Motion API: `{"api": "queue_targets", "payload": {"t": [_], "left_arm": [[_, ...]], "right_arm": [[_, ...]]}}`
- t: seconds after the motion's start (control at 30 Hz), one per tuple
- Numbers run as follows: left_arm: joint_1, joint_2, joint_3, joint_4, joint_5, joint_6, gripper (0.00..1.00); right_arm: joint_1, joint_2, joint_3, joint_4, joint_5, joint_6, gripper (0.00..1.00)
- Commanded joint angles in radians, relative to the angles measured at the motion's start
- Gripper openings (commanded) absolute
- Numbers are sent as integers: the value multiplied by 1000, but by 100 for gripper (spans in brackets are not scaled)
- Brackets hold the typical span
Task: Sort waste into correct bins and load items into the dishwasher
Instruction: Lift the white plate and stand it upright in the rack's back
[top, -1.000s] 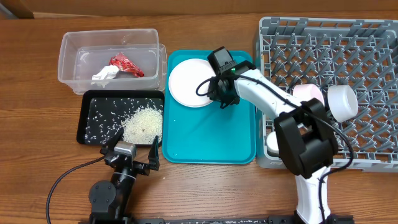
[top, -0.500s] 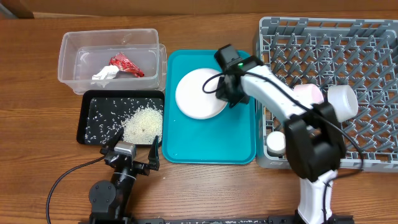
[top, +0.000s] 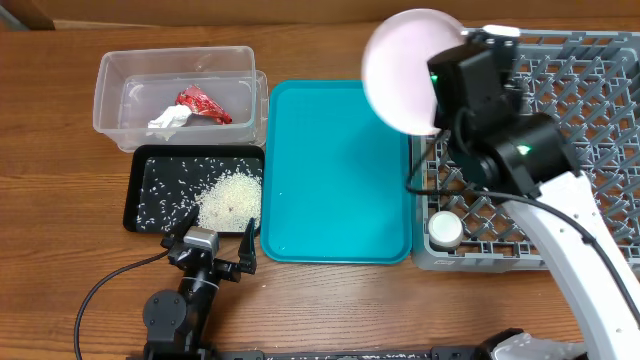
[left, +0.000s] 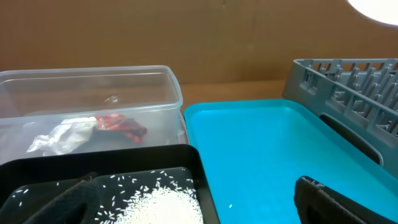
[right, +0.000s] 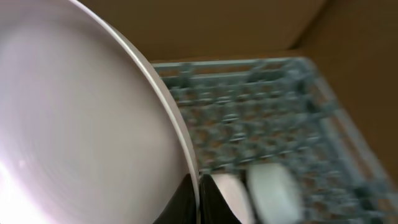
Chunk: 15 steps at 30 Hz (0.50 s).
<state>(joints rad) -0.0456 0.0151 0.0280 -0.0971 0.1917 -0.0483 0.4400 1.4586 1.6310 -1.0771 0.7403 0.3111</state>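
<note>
Seemingly glazed round white plate (top: 396, 66) gripped edgewise

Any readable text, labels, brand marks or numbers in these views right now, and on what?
None can be read.
The red wrapper in the clear tub may carry print, but it is crumpled and too small to tell.
The plate, teal tray, dish rack and black tray show no markings.
</note>
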Motion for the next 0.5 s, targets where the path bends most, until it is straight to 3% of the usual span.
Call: {"api": "queue_targets", "payload": {"t": [0.0, 0.27, 0.47], "left_arm": [[6, -11, -7, 4, 11, 15, 100], [6, -11, -7, 4, 11, 15, 100], [6, -11, -6, 4, 11, 15, 100]], "right_arm": [[-34, 37, -15, -10, 267, -120, 4], [-137, 139, -63, 163, 385, -222, 4], [-188, 254, -63, 230, 366, -241, 4]]}}
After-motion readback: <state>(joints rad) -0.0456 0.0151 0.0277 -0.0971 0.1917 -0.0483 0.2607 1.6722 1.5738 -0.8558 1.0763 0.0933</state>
